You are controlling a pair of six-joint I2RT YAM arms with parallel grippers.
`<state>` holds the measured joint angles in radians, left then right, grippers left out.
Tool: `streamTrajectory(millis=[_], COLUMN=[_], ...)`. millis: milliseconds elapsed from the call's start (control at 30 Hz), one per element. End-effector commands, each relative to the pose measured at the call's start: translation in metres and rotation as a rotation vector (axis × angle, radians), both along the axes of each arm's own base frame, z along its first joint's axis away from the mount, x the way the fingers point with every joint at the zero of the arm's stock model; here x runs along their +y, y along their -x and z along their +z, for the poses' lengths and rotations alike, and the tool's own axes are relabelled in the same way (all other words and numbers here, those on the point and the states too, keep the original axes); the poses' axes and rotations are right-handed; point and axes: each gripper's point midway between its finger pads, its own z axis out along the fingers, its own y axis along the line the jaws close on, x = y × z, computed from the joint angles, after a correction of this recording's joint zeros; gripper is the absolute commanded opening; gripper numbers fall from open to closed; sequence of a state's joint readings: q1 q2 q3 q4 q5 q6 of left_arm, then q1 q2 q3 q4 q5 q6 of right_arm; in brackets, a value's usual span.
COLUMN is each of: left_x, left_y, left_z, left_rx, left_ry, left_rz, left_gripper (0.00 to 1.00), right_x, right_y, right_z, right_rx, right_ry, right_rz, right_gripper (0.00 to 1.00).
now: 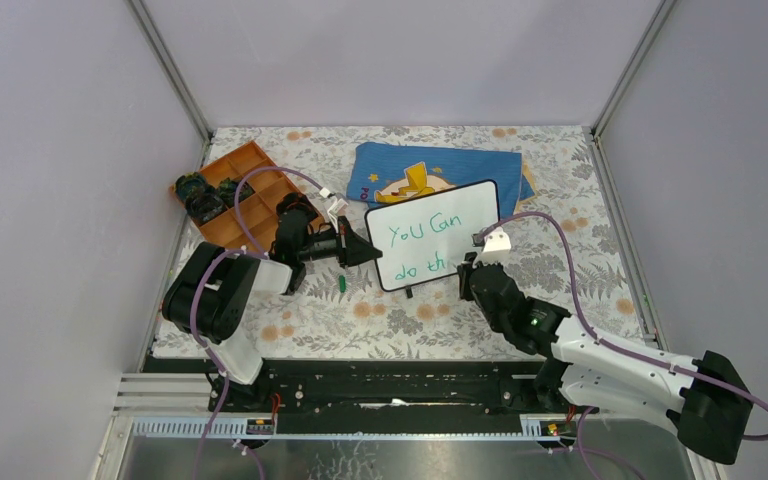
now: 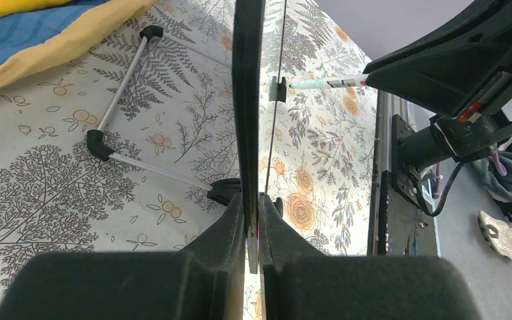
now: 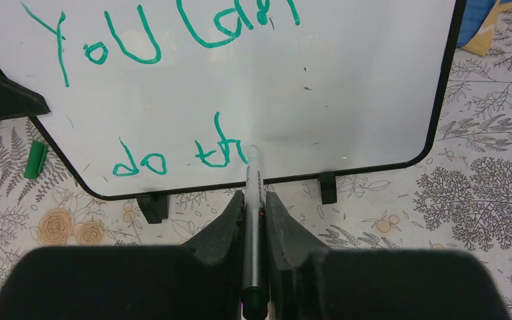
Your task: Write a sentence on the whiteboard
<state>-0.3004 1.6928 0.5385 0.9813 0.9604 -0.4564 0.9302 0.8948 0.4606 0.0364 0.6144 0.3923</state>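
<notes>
The whiteboard (image 1: 438,236) stands tilted on the floral table, black-framed. On it, the sentence (image 1: 430,232) in green reads "You Can" with "do th" below it (image 3: 137,163). My left gripper (image 1: 372,252) is shut on the board's left edge. In the left wrist view the board (image 2: 248,100) shows edge-on between the jaws of that gripper (image 2: 253,207). My right gripper (image 3: 254,200) is shut on a grey marker (image 3: 252,180). The marker's tip is a little off the board just right of the "h". From above, the right gripper (image 1: 475,265) sits at the board's lower right.
A blue cloth (image 1: 440,168) with a yellow figure lies behind the board. An orange compartment tray (image 1: 245,190) with small dark items sits at the back left. A green cap (image 1: 343,284) lies on the table below the left gripper. The board's wire stand (image 2: 117,93) rests behind it.
</notes>
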Motion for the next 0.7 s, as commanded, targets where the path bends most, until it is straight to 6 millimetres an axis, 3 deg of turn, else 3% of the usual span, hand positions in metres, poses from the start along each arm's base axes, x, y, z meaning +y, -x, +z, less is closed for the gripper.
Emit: streamTrajectory(millis=[0,667], left_x=[-0.002,-0.002], left_y=[0.018,0.018], left_z=[-0.031,-0.032], left_rx=[0.098,0.101], left_ry=[-0.065,-0.069], left_rz=[-0.033,-0.035], left_gripper=[0.0,0.0], right_x=[0.001,0.006], right_y=[-0.014,-0.026], right_z=[0.026,0.029], right_rx=[-0.073,-0.077], right_ry=[-0.049,-0.073], right_rz=[-0.047,-0.05], right_gripper=[0.0,0.0])
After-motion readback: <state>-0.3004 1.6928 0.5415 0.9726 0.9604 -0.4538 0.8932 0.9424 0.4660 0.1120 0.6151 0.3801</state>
